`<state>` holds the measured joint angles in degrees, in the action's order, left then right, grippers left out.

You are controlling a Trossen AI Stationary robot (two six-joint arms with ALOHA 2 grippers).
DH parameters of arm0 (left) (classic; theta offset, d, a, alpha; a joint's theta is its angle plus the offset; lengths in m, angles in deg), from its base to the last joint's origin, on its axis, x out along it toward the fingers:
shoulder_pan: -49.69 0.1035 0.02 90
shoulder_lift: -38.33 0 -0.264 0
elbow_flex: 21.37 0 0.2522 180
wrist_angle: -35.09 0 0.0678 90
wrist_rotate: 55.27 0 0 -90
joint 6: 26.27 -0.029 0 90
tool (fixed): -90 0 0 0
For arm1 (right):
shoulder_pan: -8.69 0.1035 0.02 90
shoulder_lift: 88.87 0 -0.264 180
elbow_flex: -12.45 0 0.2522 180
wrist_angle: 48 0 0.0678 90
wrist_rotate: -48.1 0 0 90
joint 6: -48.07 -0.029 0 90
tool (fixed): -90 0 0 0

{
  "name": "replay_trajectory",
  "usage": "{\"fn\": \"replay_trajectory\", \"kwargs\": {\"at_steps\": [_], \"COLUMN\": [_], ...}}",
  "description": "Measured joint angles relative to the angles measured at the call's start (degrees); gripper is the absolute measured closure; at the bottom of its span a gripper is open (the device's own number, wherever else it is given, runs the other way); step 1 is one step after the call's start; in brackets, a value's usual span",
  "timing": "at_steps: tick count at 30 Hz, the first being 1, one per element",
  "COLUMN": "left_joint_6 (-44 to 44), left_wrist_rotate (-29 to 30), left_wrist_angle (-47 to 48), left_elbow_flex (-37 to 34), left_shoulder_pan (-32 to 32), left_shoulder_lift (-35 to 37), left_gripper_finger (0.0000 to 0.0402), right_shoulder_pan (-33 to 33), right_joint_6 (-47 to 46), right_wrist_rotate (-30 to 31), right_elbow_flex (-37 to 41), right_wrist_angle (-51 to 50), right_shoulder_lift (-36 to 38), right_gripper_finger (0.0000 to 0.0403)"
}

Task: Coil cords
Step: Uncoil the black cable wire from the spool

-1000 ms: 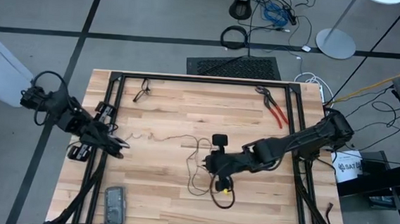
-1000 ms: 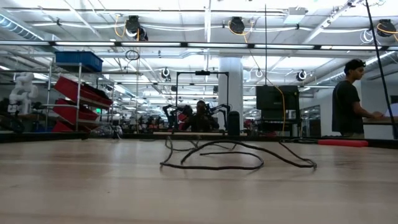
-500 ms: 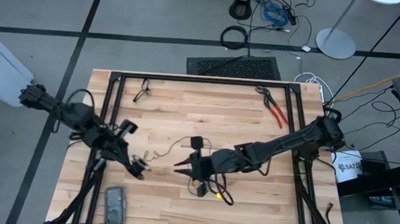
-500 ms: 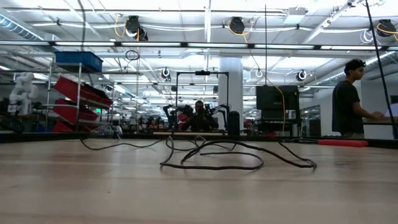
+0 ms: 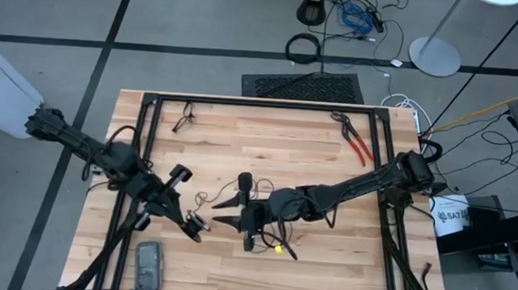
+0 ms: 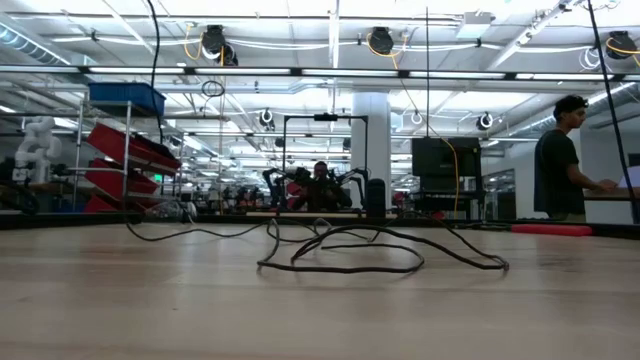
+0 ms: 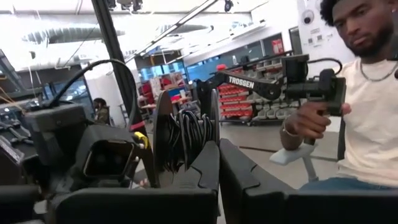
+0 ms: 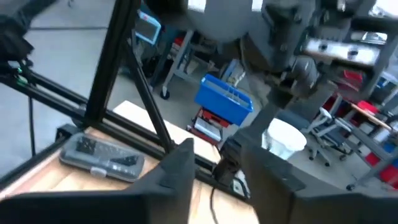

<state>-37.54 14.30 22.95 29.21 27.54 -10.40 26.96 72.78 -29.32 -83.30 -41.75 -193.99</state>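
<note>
The thin black cord (image 5: 202,199) lies in loose loops (image 6: 340,268) on the wooden table's middle. My left gripper (image 5: 198,230), shut (image 7: 217,165), hovers at the near left and points right. One strand (image 6: 152,60) rises out of the low view. Facing it, my right gripper (image 5: 221,211) points left with open fingers (image 8: 214,168), above the loops. In the left wrist view black strands (image 7: 188,137) show between the two discs of a small spool; whether my right gripper touches it, I cannot tell. My left gripper is shut on this spool, with the cord's left end wound on it, but its own fingers (image 7: 205,174) hide the place of contact. It comes in about level from the table's left. The cord runs from it in slack curls (image 5: 207,202) down to the table.
Red-handled pliers (image 5: 355,141) lie at the far right and a small black item (image 5: 185,117) at the far left. A grey case (image 5: 148,265) lies at the near left edge. Black frame rails (image 5: 140,146) border the table. A person (image 7: 367,93) stands beyond it.
My left gripper has gone toward the table's right and near edges with the cord's end, and the cord's left stretch has bunched into curls. My right gripper has gone left, tipped up from pointing down to level, and opened wider.
</note>
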Motion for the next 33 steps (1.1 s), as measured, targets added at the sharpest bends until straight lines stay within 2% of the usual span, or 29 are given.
{"fn": "replay_trajectory", "kwargs": {"at_steps": [7, 14, 26, 30, 33], "left_joint_6": [1.93, 1.97, 2.04, 2.04, 2.08], "left_wrist_rotate": [-0.02, -0.02, 0.00, 0.00, 0.00], "left_wrist_angle": [-2.54, -3.18, -3.20, -3.20, -3.18], "left_elbow_flex": [0.00, 0.00, 0.00, 0.00, 0.00], "left_shoulder_pan": [0.00, 0.00, 0.00, 0.00, 0.00], "left_shoulder_lift": [-2.52, -3.92, -4.13, -4.13, -4.13], "left_gripper_finger": [0.0401, 0.0401, 0.0401, 0.0401, 0.0401], "right_shoulder_pan": [-1.35, -1.73, -2.94, -2.94, -2.94], "right_joint_6": [-2.49, -2.73, -2.50, -2.86, -2.75], "right_wrist_rotate": [-2.26, -4.93, -5.45, -5.45, -5.43], "right_elbow_flex": [0.00, 0.00, 0.07, 0.07, 0.07], "right_wrist_angle": [2.34, 8.26, 10.46, 10.60, 10.63], "right_shoulder_lift": [-0.39, -2.84, -4.37, -4.35, -4.35], "right_gripper_finger": [0.0201, 0.0189, 0.0239, 0.0279, 0.0325]}}
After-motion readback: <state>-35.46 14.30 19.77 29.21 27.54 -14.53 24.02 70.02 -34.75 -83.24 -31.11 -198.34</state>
